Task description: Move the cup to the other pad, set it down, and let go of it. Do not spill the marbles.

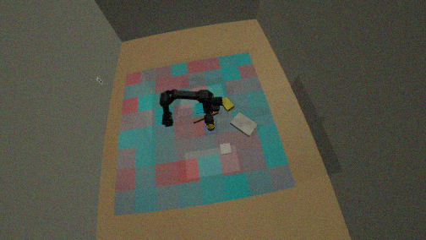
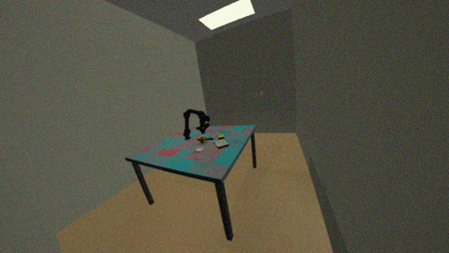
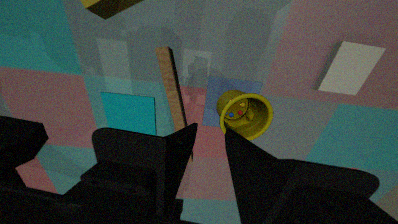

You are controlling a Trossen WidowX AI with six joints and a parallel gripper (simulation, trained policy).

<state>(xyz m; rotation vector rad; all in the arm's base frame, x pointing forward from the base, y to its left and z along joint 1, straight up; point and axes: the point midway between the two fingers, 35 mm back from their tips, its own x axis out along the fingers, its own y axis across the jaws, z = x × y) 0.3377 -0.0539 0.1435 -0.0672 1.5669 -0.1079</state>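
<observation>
A yellow cup (image 1: pixel 210 126) (image 2: pixel 202 139) (image 3: pixel 261 116) stands upright on the blue pad (image 3: pixel 214 92). Several small marbles, among them a red and a blue one, lie inside it in the wrist view. The cyan pad (image 1: pixel 199 108) (image 3: pixel 129 112) is bare where it shows; the left finger is close to its lower edge in the wrist view. My gripper (image 1: pixel 210 122) (image 2: pixel 203 133) (image 3: pixel 211 129) points down above the cup's area, its fingers partly open with nothing between them. In the wrist view the right fingertip overlaps the cup's near left rim; I cannot tell whether they touch.
A thin wooden stick (image 1: pixel 200 120) (image 3: pixel 171 85) lies between the two pads. A yellow block (image 1: pixel 227 104) (image 2: pixel 221 136) (image 3: pixel 107 7), a larger pale slab (image 1: pixel 243 123) (image 2: pixel 221 143) and a small white block (image 1: pixel 226 149) (image 2: pixel 200 150) (image 3: pixel 352 69) lie on the patchwork table.
</observation>
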